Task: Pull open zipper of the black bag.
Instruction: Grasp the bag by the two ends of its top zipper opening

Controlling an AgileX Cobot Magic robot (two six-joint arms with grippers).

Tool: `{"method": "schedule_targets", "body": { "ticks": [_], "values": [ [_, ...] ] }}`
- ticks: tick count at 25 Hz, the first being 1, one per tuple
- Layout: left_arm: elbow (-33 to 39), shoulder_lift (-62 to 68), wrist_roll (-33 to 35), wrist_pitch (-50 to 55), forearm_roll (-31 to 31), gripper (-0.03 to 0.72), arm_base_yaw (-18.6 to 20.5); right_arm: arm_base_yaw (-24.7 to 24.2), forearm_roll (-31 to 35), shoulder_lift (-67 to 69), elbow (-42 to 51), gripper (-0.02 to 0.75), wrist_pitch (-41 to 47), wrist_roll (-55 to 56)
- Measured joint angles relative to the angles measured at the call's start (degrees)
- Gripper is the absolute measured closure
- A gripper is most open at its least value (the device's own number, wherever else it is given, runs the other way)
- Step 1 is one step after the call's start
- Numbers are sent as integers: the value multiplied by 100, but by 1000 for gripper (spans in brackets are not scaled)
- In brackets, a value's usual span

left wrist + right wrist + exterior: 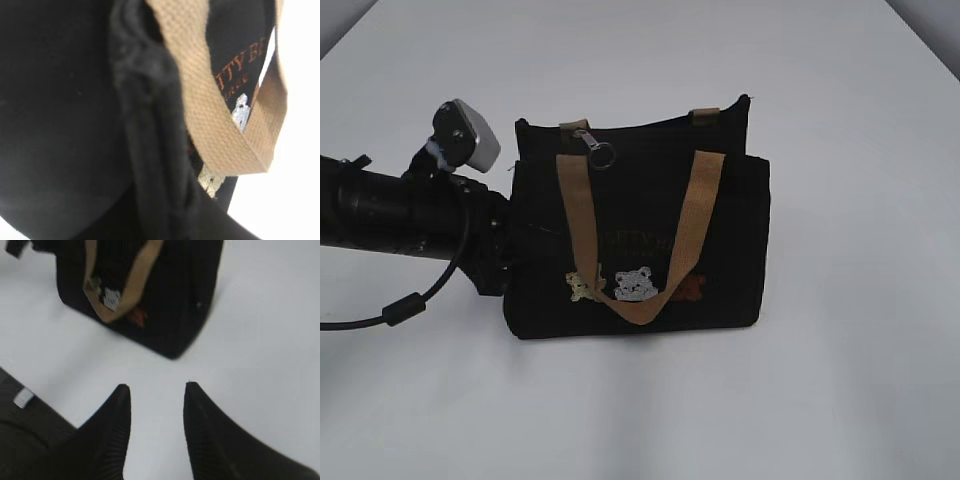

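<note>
bag point(730, 240) upright, left claw point(510, 250) pressed against its edge.

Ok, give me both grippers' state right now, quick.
Left gripper: pressed against the black bag's left side; fingers hidden, state cannot be told.
Right gripper: open, holding nothing, over the bare table, apart from the bag.

You see black bag point(720, 260) upright on white table point(840, 400). Zipper pull with ring point(597, 150) at bag's top left, above front tan handle point(645, 240). Left arm point(390, 212) lies left of bag, its end against bag's left side. Bear patches point(632, 285) low on bag front.
</note>
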Motion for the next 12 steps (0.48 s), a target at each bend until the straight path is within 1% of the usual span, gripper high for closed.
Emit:
{"method": "schedule_targets", "body": {
  "ticks": [2, 3, 4, 5, 6, 8, 12],
  "values": [
    [0, 0, 0, 0, 0, 636, 0, 0, 925, 1047, -60, 451, -699, -1003],
    [0, 1, 0, 0, 0, 636, 0, 0, 1416, 1610, -142, 451, -907, -1514],
    [0, 1, 0, 0, 0, 636, 0, 0, 1899, 2108, -252, 451, -1003, -2177],
    [0, 1, 0, 0, 0, 636, 0, 11, 2273, 2887, -436, 451, -1062, -2838],
    [0, 1, 0, 0, 0, 636, 0, 55, 2642, 3338, -653, 451, -1103, -3354],
    [0, 1, 0, 6, -1, 636, 0, 240, 3052, 4224, -1130, 451, -1206, -4265],
    [0, 1, 0, 6, -6, 637, 0, 843, 3187, 5819, -2222, 451, -1455, -4833]
  ]
}}
